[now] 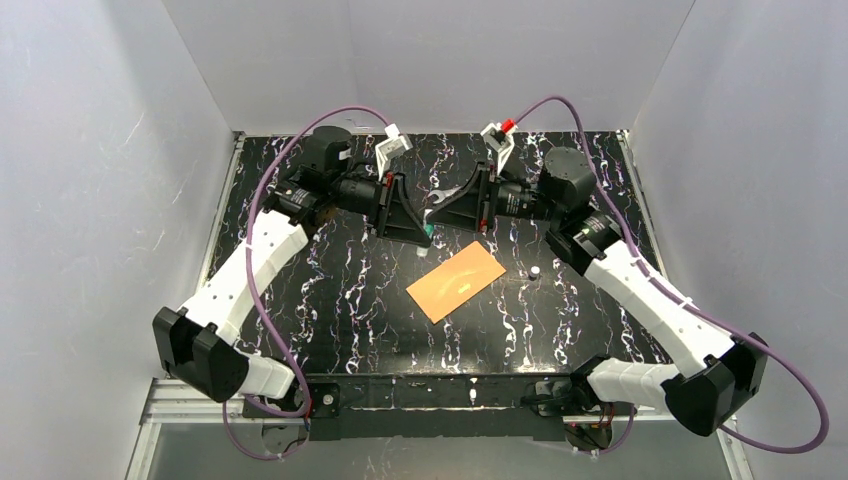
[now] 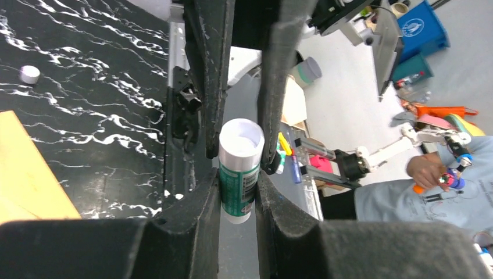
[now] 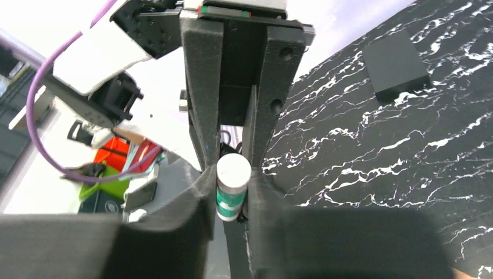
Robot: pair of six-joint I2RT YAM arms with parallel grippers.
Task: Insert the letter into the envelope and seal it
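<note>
- Top view: the left arm [image 1: 265, 255] and the right arm [image 1: 640, 285] both reach in over the far half of the table [image 1: 330, 300], with their wrists turned to face each other.
- The left gripper [image 1: 420, 230] and the right gripper [image 1: 441, 211] meet tip to tip. One glue stick [image 1: 426, 235] sits between them, and its green label and a white end show.
- One envelope [image 1: 456, 281] lies flat and askew just in front of the grippers, touching neither. Whether the letter is inside it cannot be told.
- One small white cap [image 1: 535, 271] stands near the envelope's right corner.
- Left wrist view: the left gripper's fingers pinch the stick's green-labelled body. The right gripper's fingers come down from above and clasp its white end.
- A corner of the envelope is cut off at the left edge, and the cap lies further off on the table.
- Right wrist view: the right gripper's fingers are closed on the stick just below its round white top, and the stick's green lower part shows.
- One flat black block [image 3: 395, 64] lies on the table, well away from the grippers.
</note>
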